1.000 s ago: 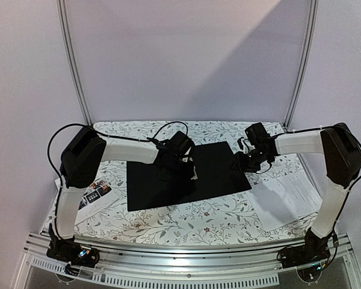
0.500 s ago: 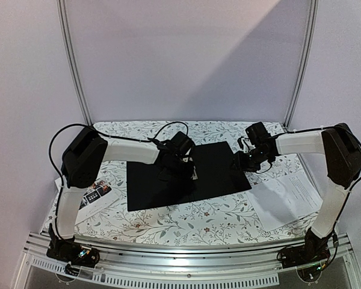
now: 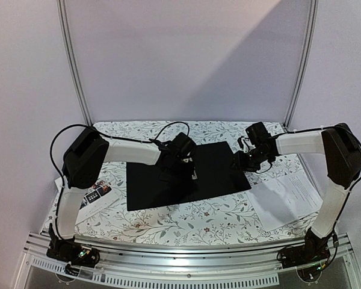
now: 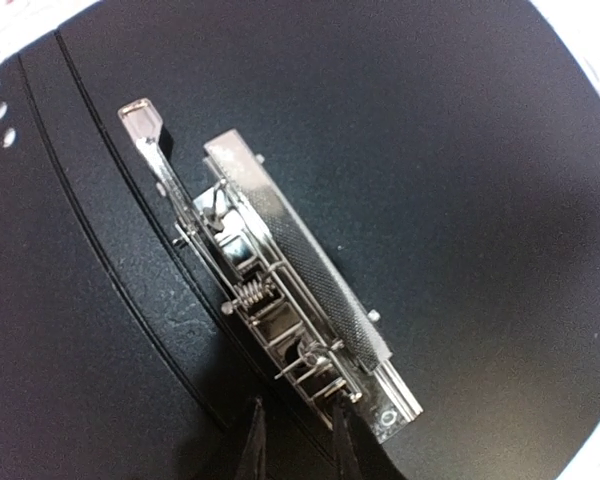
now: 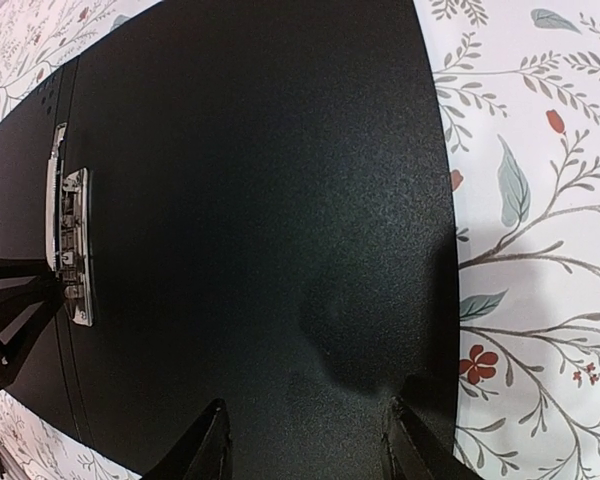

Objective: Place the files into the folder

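Left hand (image 4: pixel 298 445) sits at folder's (image 4: pixel 460 150) metal clip (image 4: pixel 290 290).

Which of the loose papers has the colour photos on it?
The leaflet at the table's left edge; the sheets right of the folder are white with text.

Folder (image 3: pixel 222 168) open flat, black inside up — white files (image 3: pixel 289 192) right, leaflet (image 3: pixel 95 195) seemingly left.

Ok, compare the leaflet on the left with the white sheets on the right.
The leaflet carries a dark photo block; the white sheets show only fine text. The leaflet is partly hidden by the left arm; the white sheets lie in open view. The leaflet looks single; the white sheets overlap. Both lie on the tablecloth, outside the open folder.
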{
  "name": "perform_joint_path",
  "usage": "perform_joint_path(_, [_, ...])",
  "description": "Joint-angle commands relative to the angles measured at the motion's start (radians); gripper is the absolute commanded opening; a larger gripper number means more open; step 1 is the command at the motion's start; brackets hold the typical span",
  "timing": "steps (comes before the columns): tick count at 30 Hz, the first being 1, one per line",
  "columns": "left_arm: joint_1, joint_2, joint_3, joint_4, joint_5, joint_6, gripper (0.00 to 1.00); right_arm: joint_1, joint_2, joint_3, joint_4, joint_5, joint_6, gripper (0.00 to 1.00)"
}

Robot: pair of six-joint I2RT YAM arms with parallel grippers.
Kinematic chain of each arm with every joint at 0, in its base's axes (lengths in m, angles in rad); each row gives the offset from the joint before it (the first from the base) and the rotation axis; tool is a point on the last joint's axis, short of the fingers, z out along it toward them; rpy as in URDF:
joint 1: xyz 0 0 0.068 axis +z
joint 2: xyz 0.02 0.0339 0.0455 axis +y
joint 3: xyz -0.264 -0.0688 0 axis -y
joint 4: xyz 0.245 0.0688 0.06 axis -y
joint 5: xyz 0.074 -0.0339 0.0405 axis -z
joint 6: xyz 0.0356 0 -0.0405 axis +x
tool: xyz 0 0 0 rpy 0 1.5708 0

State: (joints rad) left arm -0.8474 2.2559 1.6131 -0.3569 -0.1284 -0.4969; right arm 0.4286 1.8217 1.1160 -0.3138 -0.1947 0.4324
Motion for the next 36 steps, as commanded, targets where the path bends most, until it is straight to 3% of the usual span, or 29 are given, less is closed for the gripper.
perform_joint_path(1, [-0.018, 0.053, 0.002, -0.062, -0.052, 0.021, 0.20, -0.009, -0.007, -0.004, 0.005, -0.011, 0.006, 0.50])
perform_joint_path(11, [-0.023, -0.031, -0.139, -0.014, -0.019, 0.004, 0.00, -0.009, -0.012, 0.000, 0.001, -0.006, 0.000, 0.49])
perform_joint_path(19, [-0.031, -0.086, -0.233, 0.029, 0.032, -0.040, 0.00, -0.009, -0.009, 0.004, -0.001, -0.011, 0.003, 0.49])
perform_joint_path(26, [-0.035, -0.132, -0.295, 0.048, 0.087, -0.173, 0.00, -0.009, -0.014, 0.008, -0.016, -0.001, -0.004, 0.49])
perform_joint_path(36, [-0.050, -0.164, -0.221, -0.090, 0.062, -0.387, 0.00, -0.009, -0.038, 0.002, -0.022, 0.011, -0.009, 0.50])
